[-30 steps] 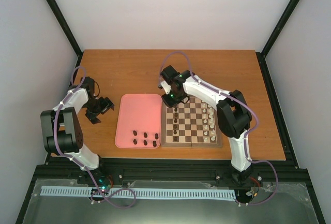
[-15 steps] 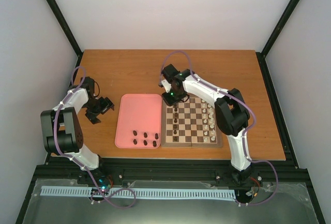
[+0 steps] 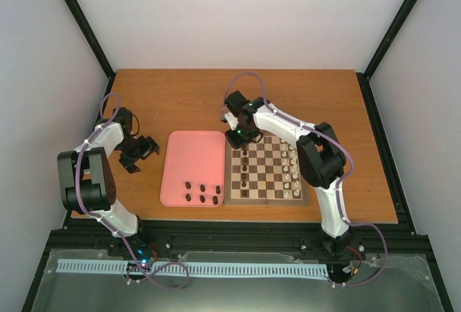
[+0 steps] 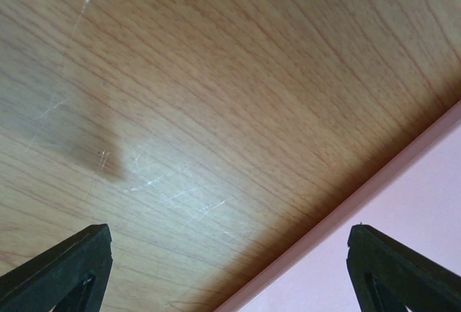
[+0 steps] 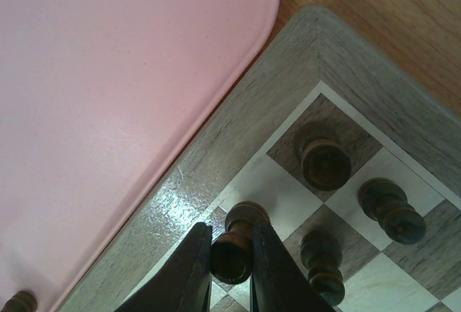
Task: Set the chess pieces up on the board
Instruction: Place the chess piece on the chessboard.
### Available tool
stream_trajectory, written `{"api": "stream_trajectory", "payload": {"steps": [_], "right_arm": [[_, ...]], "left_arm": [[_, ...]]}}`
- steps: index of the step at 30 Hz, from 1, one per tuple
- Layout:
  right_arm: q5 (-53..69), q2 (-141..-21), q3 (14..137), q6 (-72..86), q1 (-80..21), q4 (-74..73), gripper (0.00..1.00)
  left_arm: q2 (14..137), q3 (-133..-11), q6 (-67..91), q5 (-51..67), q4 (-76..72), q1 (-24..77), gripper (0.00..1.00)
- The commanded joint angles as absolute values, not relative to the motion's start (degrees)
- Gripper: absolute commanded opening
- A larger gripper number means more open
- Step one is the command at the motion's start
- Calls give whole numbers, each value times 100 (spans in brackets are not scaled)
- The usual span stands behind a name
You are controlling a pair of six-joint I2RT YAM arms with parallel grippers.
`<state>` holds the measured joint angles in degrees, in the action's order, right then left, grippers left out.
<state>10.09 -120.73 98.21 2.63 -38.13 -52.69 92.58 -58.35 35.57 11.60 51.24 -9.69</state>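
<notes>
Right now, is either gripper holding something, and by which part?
The right gripper pinches one dark chess piece near its top; the left gripper holds nothing.

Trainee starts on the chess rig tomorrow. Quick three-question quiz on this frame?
1. True or false: the left arm's jaws are shut on a chess piece.
2. The right arm's jaws grip: A) a cream piece, B) a tiny dark brown chess piece, C) nothing?
3. Where do the dark pieces not yet set up lie?
Key: 1 false: open over the wooden table. 2 B, at the checkered wooden chessboard's corner. 3 In the flat pink rectangular tray.
</notes>
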Motion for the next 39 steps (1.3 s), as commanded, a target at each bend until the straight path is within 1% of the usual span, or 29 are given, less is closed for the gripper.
{"api": "stream_trajectory", "payload": {"steps": [1,9,12,15,18,21,26,30,35,39], "right_arm": [[1068,-12197,9946,290,-3744,-5210,11],[1069,-12195,9946,282,-3722,-5164,13],[1063,-12189,9956,273,-3710,-5143,15],[1118,-12200,9977,272,-3700,-5159,15],[1139,-12142,9940,289,-3700,-5168,12],[1211,-11991,9851,327,-3700,-5164,3],[1532,-11390,9653,472,-3836,-5240,3],[1849,-10695,9173,609,-4283,-5414,3],[2160,-9736,7811,1074,-4849,-5231,3],[2276,-9228,6861,1321,-5194,-4921,3]], "left_arm": [[9317,-5995,3498,1136,5129,-1002,100],[9335,-6014,3502,1137,5126,-997,100],[9345,-6029,3498,1137,5140,-1000,100],[9359,-6037,3498,1147,5133,-997,100],[9346,-6017,3498,1149,5133,-1002,100],[9327,-5996,3499,1143,5134,-996,100],[9280,-6028,3498,1161,5169,-997,100],[9228,-5996,3490,1153,5162,-999,100],[9161,-5946,3506,1185,5123,-995,100],[9183,-5943,3515,1227,5103,-994,100]]}}
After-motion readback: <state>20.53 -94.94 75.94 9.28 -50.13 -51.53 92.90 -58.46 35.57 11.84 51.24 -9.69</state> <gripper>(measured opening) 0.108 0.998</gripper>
